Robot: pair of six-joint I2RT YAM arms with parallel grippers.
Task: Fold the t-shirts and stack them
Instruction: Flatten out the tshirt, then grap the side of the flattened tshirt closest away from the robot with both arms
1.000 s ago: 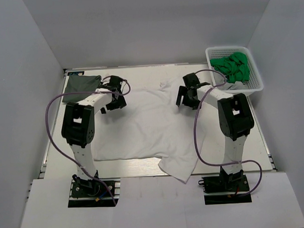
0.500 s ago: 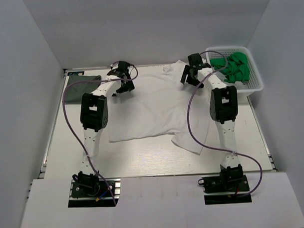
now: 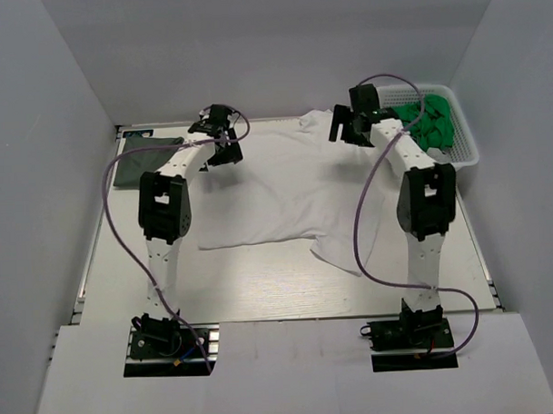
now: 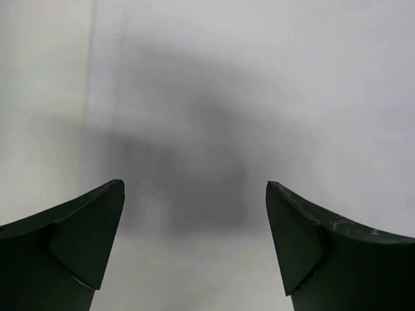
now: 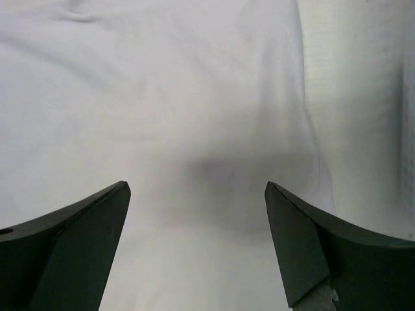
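I had the white t-shirt (image 3: 276, 193) spread flat over the far half of the bench (image 3: 261, 285). Its far border lay along the far edge, and one loose flap trailed toward the near right. The dark grey-green t-shirt (image 3: 141, 164) sat as a folded bundle in the far-left corner, just beside the white one.

The left claw (image 4: 194, 188) stood wide open with nothing between its fingers, above the white shirt's far-left corner. The right claw (image 5: 198, 188) was just as wide and just as empty. It hung over the far-right corner, where its own camera showed the cloth's side border running just to its right with bare bench beyond.

So the shirt stretched crosswise between the two claws and reached from under them toward me. Each arm was nearest its own corner. I judged the next pinch would call for a straight descent on both sides. The basket (image 3: 468, 157) in the far-right corner stood close beside the right arm.
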